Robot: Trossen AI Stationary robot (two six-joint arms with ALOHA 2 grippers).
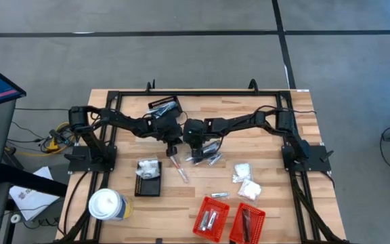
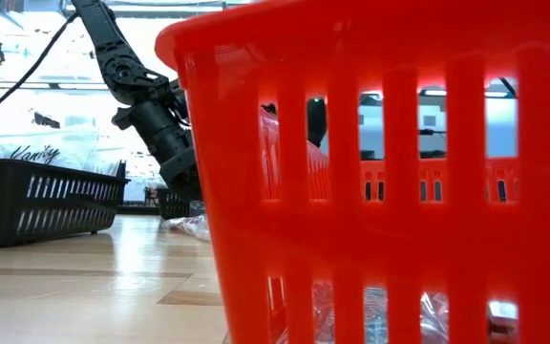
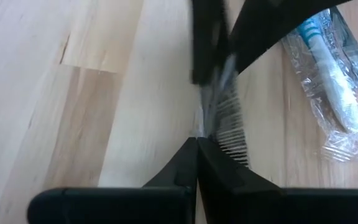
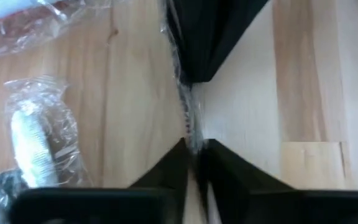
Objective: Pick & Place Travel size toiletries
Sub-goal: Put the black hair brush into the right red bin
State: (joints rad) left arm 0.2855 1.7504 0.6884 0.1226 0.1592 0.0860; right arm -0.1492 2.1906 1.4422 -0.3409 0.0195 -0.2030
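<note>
At the middle of the table my two grippers meet tip to tip. Between them runs a clear-wrapped packet [image 3: 230, 117] with comb teeth showing inside. My left gripper [image 3: 197, 142] [image 1: 173, 146] is shut on one end and my right gripper [image 4: 194, 146] [image 1: 194, 149] on the other. Loose toiletries lie flat on the wood around them: a thin pinkish tube [image 1: 179, 167], silvery packets [image 1: 210, 156] and white wrapped packets [image 1: 246, 181]. A wrapped white and blue stick [image 3: 331, 71] lies near the left gripper. My left gripper pinches one end of the packet's clear wrap [image 3: 207, 127] between its two fingers, slanting down from the table's left. The packet runs straight on from them to the other arm's fingers [image 3: 207, 43]. My right gripper pinches the other end of the wrap [image 4: 187, 124] edge-on between its two fingers, slanting down from the table's right. The wrap runs straight from them to the left arm's fingers [image 4: 197, 43].
A black basket [image 1: 147, 179] holding white packets stands near the left gripper, and another black basket [image 1: 164, 106] stands at the far side. Two red baskets [image 1: 212, 217] [image 1: 247, 224] stand at the near edge; one [image 2: 399, 172] fills the low view. A white lidded cup [image 1: 107, 204] stands near left.
</note>
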